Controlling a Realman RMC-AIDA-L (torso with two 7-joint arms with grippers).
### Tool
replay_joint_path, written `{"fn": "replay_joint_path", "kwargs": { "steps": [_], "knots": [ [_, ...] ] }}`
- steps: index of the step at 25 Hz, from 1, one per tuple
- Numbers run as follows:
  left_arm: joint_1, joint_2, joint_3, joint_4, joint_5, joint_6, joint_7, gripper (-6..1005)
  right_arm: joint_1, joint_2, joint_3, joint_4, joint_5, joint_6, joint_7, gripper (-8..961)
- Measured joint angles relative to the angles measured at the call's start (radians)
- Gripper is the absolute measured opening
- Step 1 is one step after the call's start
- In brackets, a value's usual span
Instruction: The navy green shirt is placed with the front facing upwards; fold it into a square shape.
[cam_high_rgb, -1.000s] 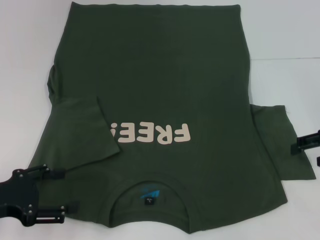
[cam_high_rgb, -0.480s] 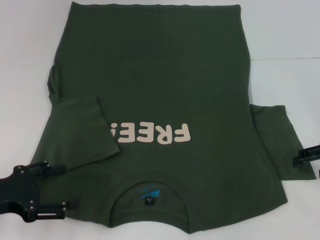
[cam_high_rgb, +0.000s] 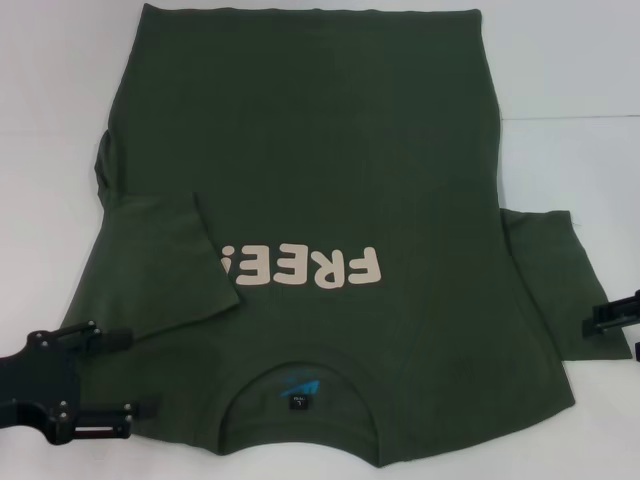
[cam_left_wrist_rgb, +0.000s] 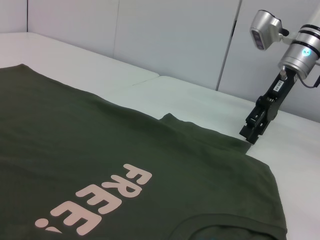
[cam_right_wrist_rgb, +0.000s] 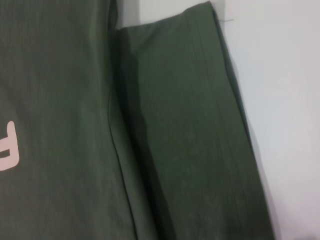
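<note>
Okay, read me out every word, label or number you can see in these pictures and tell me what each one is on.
"FREE!" in cream letters on the chest of the navy green shirt; its "!" is partly hidden under the folded-in sleeve.
Black neck label inside the collar: print too small to read.
Blue neck label: no legible text.

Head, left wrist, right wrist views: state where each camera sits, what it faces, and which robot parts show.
Head view: above, facing down on the navy green shirt; left gripper and right gripper at its near corners.
Left wrist view: low, looking across the shirt's FREE! lettering toward the right gripper.
Right wrist view: close above the right sleeve; no robot parts visible.
Shared: the lettering appears in all three.
</note>
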Motion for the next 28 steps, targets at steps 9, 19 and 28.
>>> {"fn": "replay_joint_path", "kwargs": {
  "steps": [9,19,28],
  "knots": [
    [0.0,0.0,0.004,0.005,-0.003,0.0,-0.002,933,0.001,0.002,-0.004,0.006,0.0,0.004,-0.002,906],
    [0.0,0.0,0.006,0.006,-0.007,0.0,-0.004,933,0.002,0.002,-0.005,0.006,0.001,0.007,-0.003,906],
    [-0.005,0.0,0.003,0.006,-0.008,0.0,-0.004,933,0.009,0.002,-0.004,0.007,0.006,0.009,-0.001,906]
  ]
}}
